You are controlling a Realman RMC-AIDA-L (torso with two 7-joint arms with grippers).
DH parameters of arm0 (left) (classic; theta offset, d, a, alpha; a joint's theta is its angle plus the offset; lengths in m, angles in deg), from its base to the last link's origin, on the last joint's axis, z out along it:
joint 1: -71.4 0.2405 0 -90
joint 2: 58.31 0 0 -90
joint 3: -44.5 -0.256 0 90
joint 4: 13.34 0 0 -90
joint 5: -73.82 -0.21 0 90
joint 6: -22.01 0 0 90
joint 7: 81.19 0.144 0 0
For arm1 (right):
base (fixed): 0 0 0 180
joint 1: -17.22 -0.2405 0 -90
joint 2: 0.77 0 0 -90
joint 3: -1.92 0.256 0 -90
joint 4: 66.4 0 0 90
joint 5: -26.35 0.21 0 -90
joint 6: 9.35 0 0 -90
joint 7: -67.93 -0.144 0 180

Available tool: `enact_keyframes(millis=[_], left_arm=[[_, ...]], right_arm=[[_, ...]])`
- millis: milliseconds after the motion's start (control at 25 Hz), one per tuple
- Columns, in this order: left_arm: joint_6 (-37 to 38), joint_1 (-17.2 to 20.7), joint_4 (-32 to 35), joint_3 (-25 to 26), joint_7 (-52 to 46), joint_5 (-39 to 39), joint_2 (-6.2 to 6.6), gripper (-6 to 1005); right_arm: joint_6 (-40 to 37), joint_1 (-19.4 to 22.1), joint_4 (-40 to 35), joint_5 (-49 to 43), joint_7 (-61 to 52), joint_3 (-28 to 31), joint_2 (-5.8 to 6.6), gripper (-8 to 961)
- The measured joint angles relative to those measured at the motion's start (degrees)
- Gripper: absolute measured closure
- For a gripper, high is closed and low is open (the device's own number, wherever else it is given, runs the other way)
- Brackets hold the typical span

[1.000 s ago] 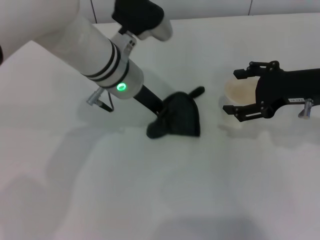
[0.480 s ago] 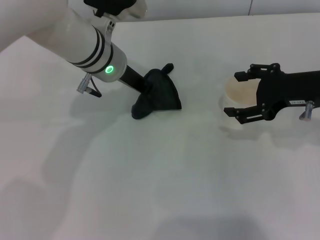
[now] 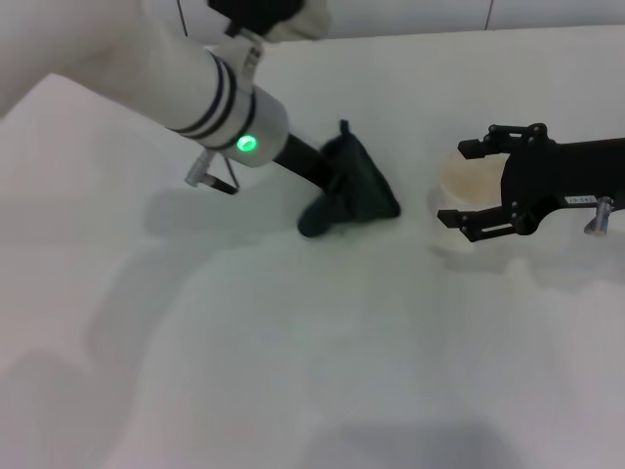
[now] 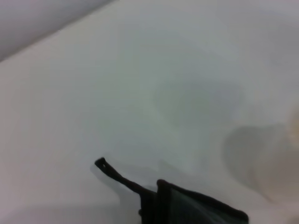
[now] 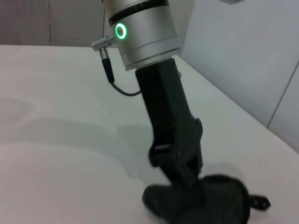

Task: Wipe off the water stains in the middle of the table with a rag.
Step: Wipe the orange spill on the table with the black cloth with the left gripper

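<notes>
Your left end effector (image 3: 337, 191) is just above the white tabletop (image 3: 293, 342), gripping the black rag (image 3: 354, 192), which is bunched around and under its tip. In the right wrist view the left end effector (image 5: 180, 168) comes down at a slant with its tip buried in the rag (image 5: 201, 200); the fingers are nearly closed on the cloth. The rag's narrow tail points away from the end effector toward the far edge of the tabletop, and it shows as a thin black strand in the left wrist view beside the rag (image 4: 187, 207). No stain can be made out around the cloth.

Your right end effector (image 3: 467, 184) rests off to the right of the rag, well apart from it, fingers spread on either side of a pale translucent cup (image 3: 469, 176).
</notes>
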Motion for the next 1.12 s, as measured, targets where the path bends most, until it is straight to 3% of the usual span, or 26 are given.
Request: enact_keyframes(millis=[320,1120], left_arm=[[1.11,-0.71,0.33,-7.17,1.93,2.89,0.0,924],[10.08,-0.58,2.53,-7.88,13.67,10.76,0.02,921]], right_arm=[[0.07,-0.26,0.0,-0.08,0.02,0.2,0.0,80],[0.82,-0.35,0.09,-0.07,0.02,0.37,0.0,80]])
